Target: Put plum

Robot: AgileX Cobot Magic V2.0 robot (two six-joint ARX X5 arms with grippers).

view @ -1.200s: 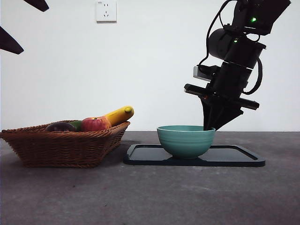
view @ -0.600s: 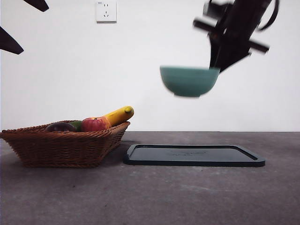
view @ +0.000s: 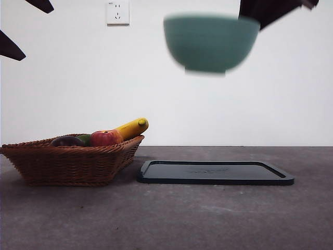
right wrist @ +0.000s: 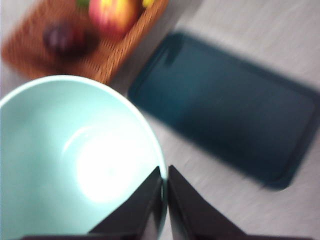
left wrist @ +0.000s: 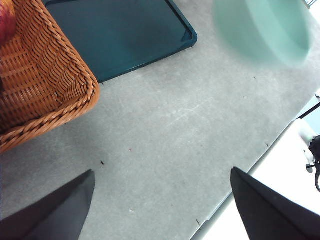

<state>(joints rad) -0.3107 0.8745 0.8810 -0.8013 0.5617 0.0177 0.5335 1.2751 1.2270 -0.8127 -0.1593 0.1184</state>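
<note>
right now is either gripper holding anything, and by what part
The right gripper holds the teal bowl by its rim, jaws pinched on the wall, high above the tray. The left gripper is open and holds nothing.

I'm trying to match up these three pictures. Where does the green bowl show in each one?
Front view: the green bowl hangs high in the air, top centre, held at its rim by the right gripper.
Left wrist view: it is a blurred shape in one corner, off the table.
Right wrist view: it fills the near side, rim pinched between the jaws.
Shared landmark: the dark tray.
</note>
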